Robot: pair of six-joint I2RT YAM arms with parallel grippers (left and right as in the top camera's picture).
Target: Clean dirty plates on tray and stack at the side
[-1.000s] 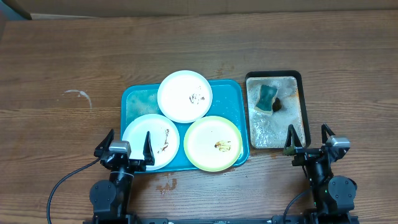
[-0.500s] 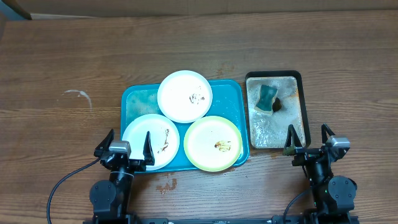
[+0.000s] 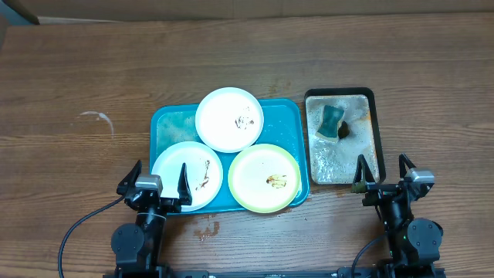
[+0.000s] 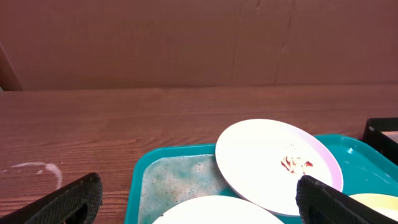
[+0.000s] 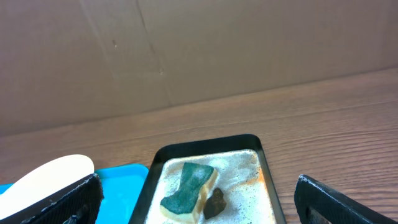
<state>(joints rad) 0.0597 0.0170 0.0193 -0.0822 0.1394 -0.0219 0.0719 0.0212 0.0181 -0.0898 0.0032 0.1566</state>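
Table: A big brown wooden table [image 3: 77, 69] fills the view from above. It has a pale ring mark [image 3: 96, 120] on its left side. There are some small reddish spots [image 3: 207, 229] near the front edge of the blue tray.
Room: Behind the table is a plain brown wall [image 4: 186, 37] that looks like cardboard.
Blue tray: The blue tray [image 3: 164, 123] lies in the middle of the table. Its bare back left corner looks wet and soapy.
Plates: All three plates sit on the blue tray.
Back plate: The far white plate [image 3: 229, 119] has a small dark smear. Its edge lies against the two front plates.
Front left plate: The near white plate [image 3: 187, 175] has a brown streak. It sticks out over the tray's rim.
Front right plate: The yellow-green plate [image 3: 264, 177] has a brown blob in the middle.
Black tray: The black tray [image 3: 340, 93] is just beside the blue tray, on its right. It holds foamy water, a green sponge [image 3: 332, 120] and a dark lump [image 3: 344, 130] next to the sponge.
Left gripper: The left gripper [image 3: 157, 181] is spread wide and holds nothing. It is at the front edge of the near white plate.
Right gripper: The right gripper [image 3: 383, 174] is spread wide and holds nothing. It is at the front end of the black tray.
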